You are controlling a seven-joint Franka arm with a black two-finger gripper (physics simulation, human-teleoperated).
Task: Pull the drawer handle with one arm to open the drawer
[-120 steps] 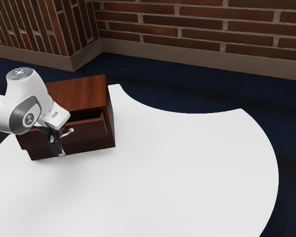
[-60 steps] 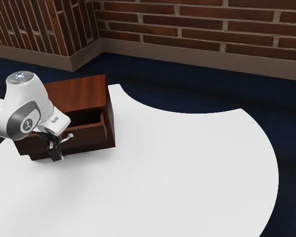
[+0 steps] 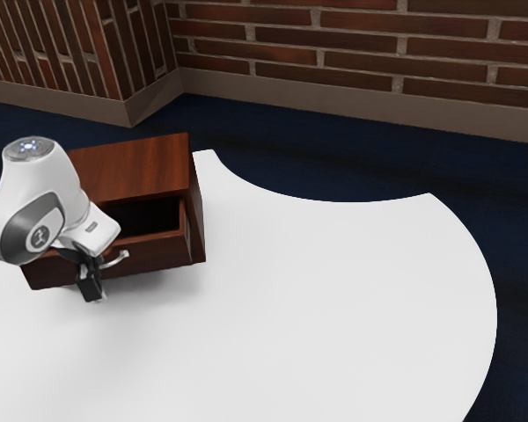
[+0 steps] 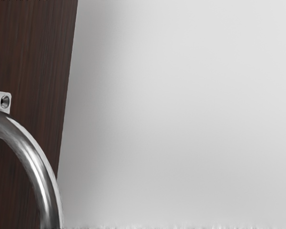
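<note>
Brick walls back the white table [image 3: 334, 308]; on it the wooden cabinet's [image 3: 141, 167] drawer [image 3: 154, 251] stands further out than 1 second ago; the gripper [image 3: 90, 281] sits at the metal handle [image 3: 114, 258], clamped or merely hooked I cannot tell; the pull seems to be working.

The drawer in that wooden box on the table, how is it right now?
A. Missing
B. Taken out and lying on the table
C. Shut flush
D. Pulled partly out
D: in the exterior view the drawer sticks out from the front of the wooden cabinet, with a dark gap open behind its front panel, and it is still seated in the cabinet.
</note>
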